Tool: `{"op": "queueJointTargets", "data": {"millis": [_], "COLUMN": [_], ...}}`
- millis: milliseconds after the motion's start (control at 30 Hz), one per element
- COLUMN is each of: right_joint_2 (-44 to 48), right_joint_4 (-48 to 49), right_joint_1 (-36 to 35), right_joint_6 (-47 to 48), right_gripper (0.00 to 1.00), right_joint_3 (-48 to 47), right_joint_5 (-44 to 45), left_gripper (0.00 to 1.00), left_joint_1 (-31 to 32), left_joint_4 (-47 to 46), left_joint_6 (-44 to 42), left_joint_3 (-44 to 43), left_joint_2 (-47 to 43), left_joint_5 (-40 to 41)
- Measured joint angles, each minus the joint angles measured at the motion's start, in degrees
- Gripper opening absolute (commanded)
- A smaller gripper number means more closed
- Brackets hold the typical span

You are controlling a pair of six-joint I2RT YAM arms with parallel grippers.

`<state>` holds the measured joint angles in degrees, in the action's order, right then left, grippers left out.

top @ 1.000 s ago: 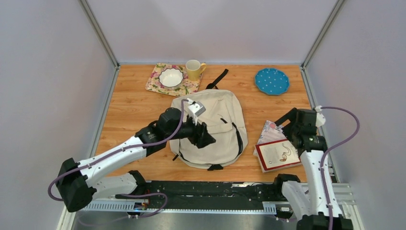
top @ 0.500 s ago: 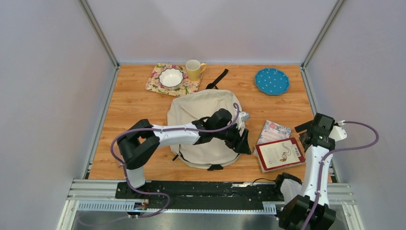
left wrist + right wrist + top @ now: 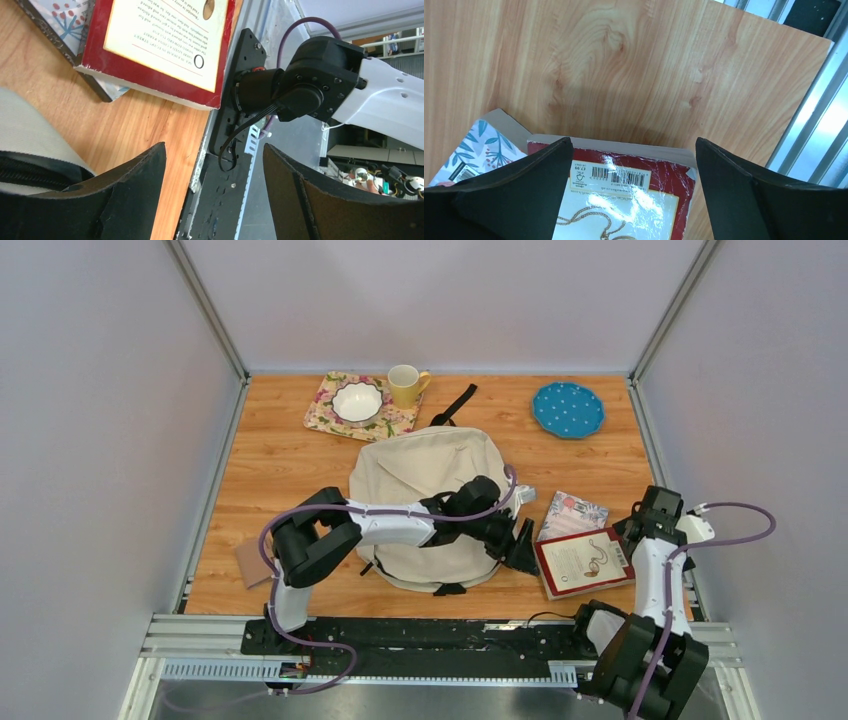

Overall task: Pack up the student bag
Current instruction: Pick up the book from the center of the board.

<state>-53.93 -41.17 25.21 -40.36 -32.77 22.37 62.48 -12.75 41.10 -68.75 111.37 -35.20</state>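
Observation:
The student bag (image 3: pixel 425 480), a cream backpack with black straps, lies flat in the middle of the table. My left arm reaches over its lower right corner, and my left gripper (image 3: pixel 523 546) (image 3: pixel 212 150) stands open there with nothing between its fingers, pointing at the table's near edge. A strip of bag fabric (image 3: pixel 30 135) shows at the left of the left wrist view. A red-bordered book (image 3: pixel 583 562) (image 3: pixel 165 45) (image 3: pixel 624 195) lies right of the bag on a floral book (image 3: pixel 572 512) (image 3: pixel 479 145). My right gripper (image 3: pixel 640 530) (image 3: pixel 632 142) hangs open over the red book's barcode end.
At the back stand a floral mat with a white bowl (image 3: pixel 357 401), a yellow mug (image 3: pixel 405 385) and a blue dotted plate (image 3: pixel 568 409). A small brown card (image 3: pixel 248 562) lies at the near left. The right arm's base (image 3: pixel 310 85) sits by the metal front rail.
My left arm has swung right across the bag until its gripper reached the bag's lower right corner by the red book. My right gripper drew back to the book's right end. The brown card came into view.

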Motion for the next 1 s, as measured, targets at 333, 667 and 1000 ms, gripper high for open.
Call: {"op": "queueJointTargets", "data": {"millis": [333, 667, 1000], "right_joint_2": [-2.60, 10.23, 5.11], "right_joint_4": [1.81, 0.57, 0.94], "right_joint_1": [0.13, 0.15, 0.39], "right_joint_6": [1.68, 1.25, 2.25], "right_gripper": [0.93, 0.90, 0.90], "right_joint_3": [0.09, 4.24, 4.09], "right_joint_5": [-10.19, -25.07, -26.40], "left_gripper": [0.79, 0.80, 0.81], "left_joint_1": [0.76, 0.76, 0.79], "left_joint_4": [-0.76, 2.36, 9.29], "left_joint_6": [1.03, 0.74, -0.44], "left_joint_3": [-1.97, -2.93, 1.18], "left_joint_2": [2.01, 3.98, -1.07], "left_joint_5": [-0.57, 1.25, 7.93]}}
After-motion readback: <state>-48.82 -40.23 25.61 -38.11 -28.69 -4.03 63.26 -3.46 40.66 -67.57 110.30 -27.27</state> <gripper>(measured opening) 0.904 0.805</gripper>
